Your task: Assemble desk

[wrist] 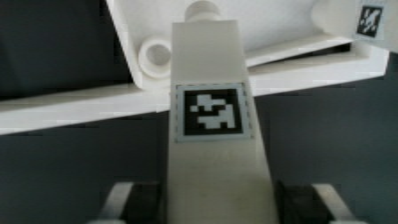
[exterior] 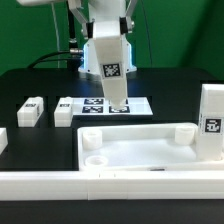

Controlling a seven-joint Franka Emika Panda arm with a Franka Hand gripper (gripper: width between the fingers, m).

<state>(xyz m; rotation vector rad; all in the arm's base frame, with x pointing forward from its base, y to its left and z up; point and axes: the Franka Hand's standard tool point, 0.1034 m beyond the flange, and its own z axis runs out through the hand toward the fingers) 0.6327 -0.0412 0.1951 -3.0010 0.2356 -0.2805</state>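
My gripper [exterior: 106,42] is shut on a white square desk leg [exterior: 111,70] that bears a black-and-white tag. The leg hangs tilted, its lower end in the air above the white slab [exterior: 142,105]. In the wrist view the leg [wrist: 214,110] runs out from between the two fingers [wrist: 121,200], toward the desk slab [wrist: 267,35] and one round corner socket [wrist: 157,58]. The large white slab [exterior: 130,128] lies rim up in front of the marker board. Another leg [exterior: 210,122] stands upright at the slab's right end in the exterior view.
Two more white legs [exterior: 30,111] [exterior: 64,111] lie on the black table on the exterior view's left of the board. A long low white rail [exterior: 60,183] runs along the front edge. Cables hang behind the arm.
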